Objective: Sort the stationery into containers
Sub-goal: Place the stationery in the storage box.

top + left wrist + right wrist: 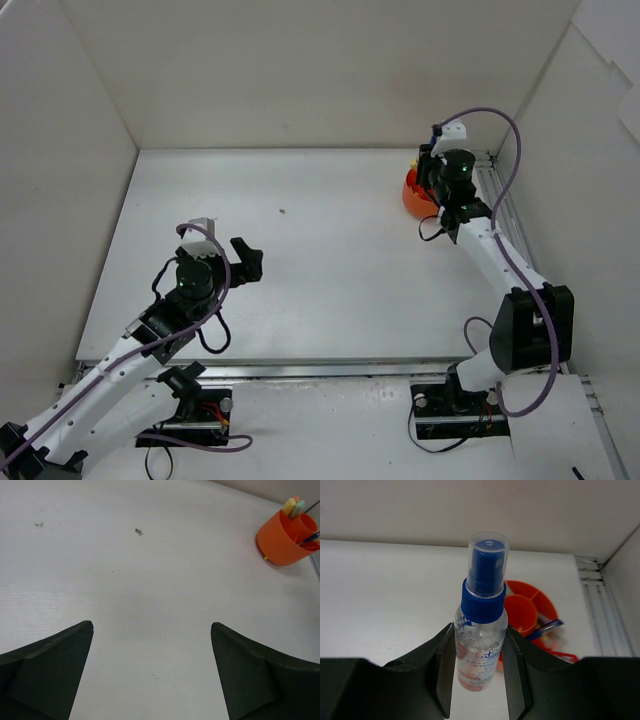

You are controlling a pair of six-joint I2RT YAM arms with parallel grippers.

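The right gripper (479, 652) is clenched on a small clear spray bottle (482, 615), with a finger flat against each side and the blue nozzle under its clear cap pointing away from the wrist. The bottle's label (481, 662) carries blue print too small and blurred to read. Just behind it sits the orange divided pot (521, 584), in the table's far right corner close to the metal rail (592, 605) and the right wall (600, 150) (little room on that side). Highlighters (292, 505) and a blue pen (311, 537) stand in the pot. The left gripper (152, 627) is released, jaws spread wide over the bare white table (330, 270), well apart from the pot, with open surface all round it.
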